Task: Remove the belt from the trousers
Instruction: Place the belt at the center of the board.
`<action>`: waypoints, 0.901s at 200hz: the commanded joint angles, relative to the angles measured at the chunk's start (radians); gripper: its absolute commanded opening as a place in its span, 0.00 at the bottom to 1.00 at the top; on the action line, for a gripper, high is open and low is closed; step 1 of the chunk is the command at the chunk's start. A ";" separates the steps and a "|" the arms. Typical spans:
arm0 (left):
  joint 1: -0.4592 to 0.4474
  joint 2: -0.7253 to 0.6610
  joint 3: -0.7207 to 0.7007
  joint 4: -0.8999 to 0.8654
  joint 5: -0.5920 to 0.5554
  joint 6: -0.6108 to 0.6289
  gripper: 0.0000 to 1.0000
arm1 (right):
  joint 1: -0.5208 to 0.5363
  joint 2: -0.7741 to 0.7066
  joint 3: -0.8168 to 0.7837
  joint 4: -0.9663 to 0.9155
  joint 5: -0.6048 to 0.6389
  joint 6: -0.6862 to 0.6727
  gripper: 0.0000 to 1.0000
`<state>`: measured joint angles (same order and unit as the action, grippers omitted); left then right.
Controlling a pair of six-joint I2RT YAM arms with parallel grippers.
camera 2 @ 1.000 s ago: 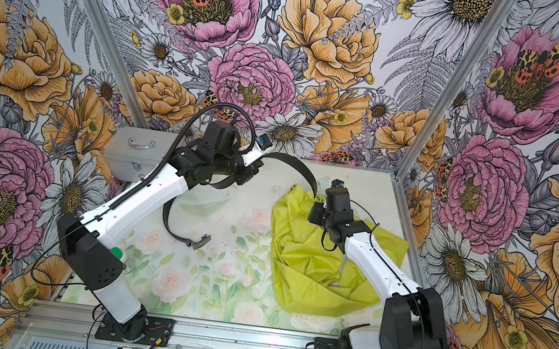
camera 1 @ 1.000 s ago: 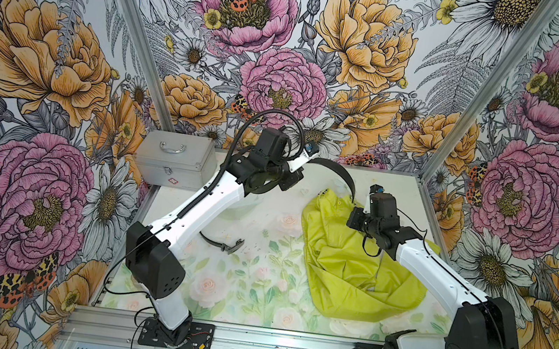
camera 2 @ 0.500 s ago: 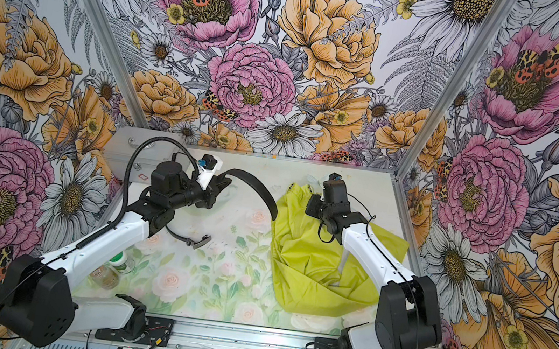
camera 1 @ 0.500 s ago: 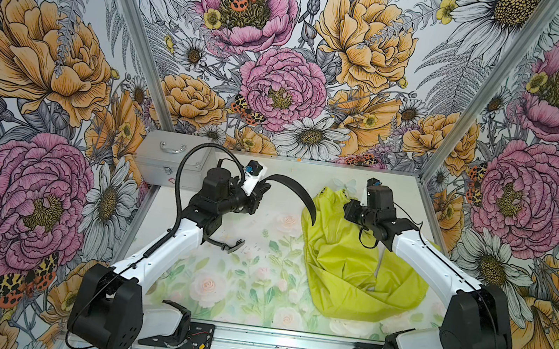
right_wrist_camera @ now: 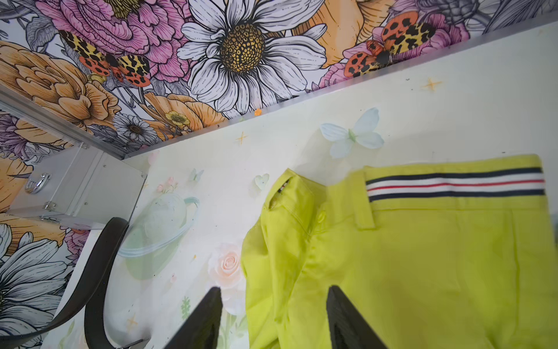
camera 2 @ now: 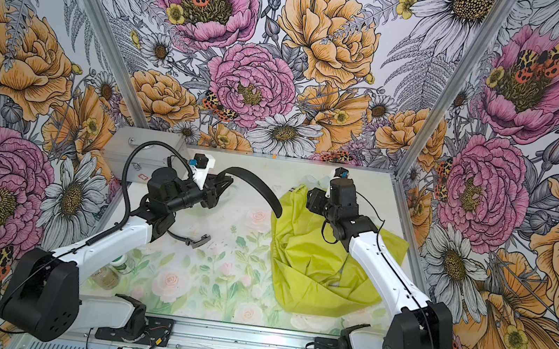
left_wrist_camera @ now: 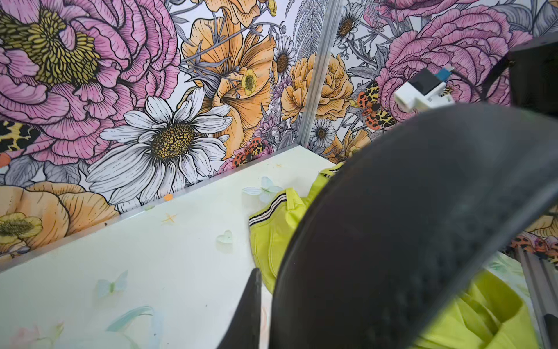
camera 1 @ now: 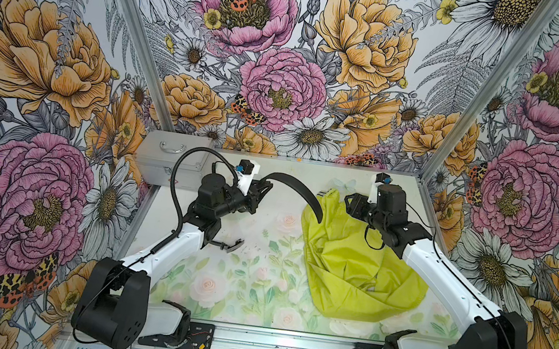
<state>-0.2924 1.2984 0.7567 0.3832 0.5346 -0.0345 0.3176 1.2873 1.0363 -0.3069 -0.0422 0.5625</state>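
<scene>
- The long, narrow black leather-like belt (camera 1: 300, 190) is arcing through the air from the left gripper (camera 1: 263, 188) towards the crumpled bright yellow-green thin fabric trousers (camera 1: 351, 262), its free tip hanging just beside the waistband edge and clear of the loops in both top views (camera 2: 261, 189).
- The left gripper is pinching the belt near one end (how tightly, I cannot tell: the strap is filling the left wrist view (left_wrist_camera: 407, 226)).
- The belt's other end, with the silver buckle (camera 1: 235, 244), is lying on the pale floral-printed table (camera 1: 249, 281) under the left arm.
- The right gripper (right_wrist_camera: 273, 317) is hovering over the trousers' waist with its dark fingers (right_wrist_camera: 350, 320) standing apart, gripping nothing.
- The striped white, dark and red waistband (right_wrist_camera: 453, 184) is lying flat on the table near the back wall.
- A silver metal case (camera 1: 171, 161) is sitting at the table's back left corner.
</scene>
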 commanded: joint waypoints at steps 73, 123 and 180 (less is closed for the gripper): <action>0.053 -0.074 -0.016 -0.081 -0.127 -0.026 0.86 | -0.004 -0.201 -0.079 0.004 0.239 -0.121 0.74; 0.055 -0.088 0.039 -0.237 -0.194 0.018 0.99 | -0.016 -0.309 -0.156 0.004 0.423 -0.229 0.87; 0.065 -0.098 0.008 -0.406 -0.765 -0.046 0.99 | -0.083 -0.318 -0.283 0.010 0.685 -0.252 1.00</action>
<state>-0.2440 1.2217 0.7723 0.0910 0.1074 -0.0578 0.2611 0.9642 0.8024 -0.3027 0.5114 0.3382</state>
